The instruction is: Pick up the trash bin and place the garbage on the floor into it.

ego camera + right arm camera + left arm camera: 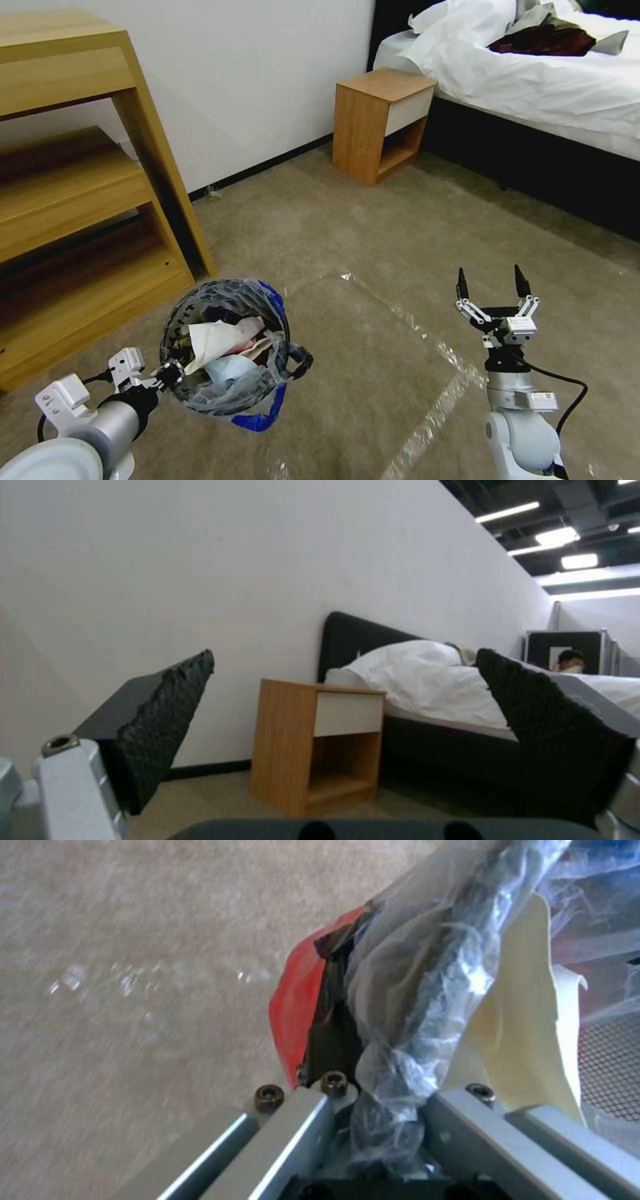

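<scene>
My left gripper [168, 373] is shut on the near rim of the trash bin [263, 313], low on the left in the head view. The left wrist view shows its dark finger [330, 1040] pressed against a piece of red trash [293, 1005] and the crinkly clear bag [413, 990]. Inside the bin lies garbage: a white tissue [213, 337], a pale blue mask [227, 370] and a cream sheet [520, 1025]. My right gripper [492, 283] stands open and upright over the floor [373, 220] at the lower right, its fingers [167, 715] spread with nothing between them.
A wooden shelf unit [73, 193] stands close on the left. A wooden nightstand [380, 123] sits against the white wall, with a dark-framed bed [533, 80] to its right. Shiny tape lines [433, 413] cross the carpet. A small scrap [212, 193] lies by the baseboard.
</scene>
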You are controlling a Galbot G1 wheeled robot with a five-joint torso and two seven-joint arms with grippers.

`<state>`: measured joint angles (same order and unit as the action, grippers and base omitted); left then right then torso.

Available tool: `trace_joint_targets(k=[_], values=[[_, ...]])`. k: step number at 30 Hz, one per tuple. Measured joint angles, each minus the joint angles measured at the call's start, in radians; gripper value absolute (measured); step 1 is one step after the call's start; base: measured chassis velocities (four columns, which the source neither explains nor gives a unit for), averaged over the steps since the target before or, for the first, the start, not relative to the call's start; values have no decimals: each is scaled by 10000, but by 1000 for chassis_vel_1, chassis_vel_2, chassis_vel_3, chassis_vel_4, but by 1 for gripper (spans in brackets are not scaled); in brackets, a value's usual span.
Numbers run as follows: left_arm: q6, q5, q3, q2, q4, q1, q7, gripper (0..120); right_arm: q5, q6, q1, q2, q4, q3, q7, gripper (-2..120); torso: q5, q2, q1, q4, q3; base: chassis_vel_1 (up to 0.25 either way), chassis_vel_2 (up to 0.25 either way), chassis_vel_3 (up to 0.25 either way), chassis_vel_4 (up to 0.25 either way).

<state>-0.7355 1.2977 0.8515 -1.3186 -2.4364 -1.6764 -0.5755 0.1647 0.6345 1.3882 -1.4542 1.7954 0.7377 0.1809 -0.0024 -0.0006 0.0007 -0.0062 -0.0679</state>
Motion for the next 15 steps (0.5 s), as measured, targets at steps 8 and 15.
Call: trace_joint_targets(k=[8,15], values=[[0,108,-25,-23,62,95,-157,0,-67,39,-67,-30,-106,-54,-5,100,3,1,0,-1,1,-237,229,225,-221],[1,232,-33,-52,66,162,-339,0,-132,54,-97,-76,-152,-114,-5,100,0,1,-1,-2,1,-231,233,224,-221]])
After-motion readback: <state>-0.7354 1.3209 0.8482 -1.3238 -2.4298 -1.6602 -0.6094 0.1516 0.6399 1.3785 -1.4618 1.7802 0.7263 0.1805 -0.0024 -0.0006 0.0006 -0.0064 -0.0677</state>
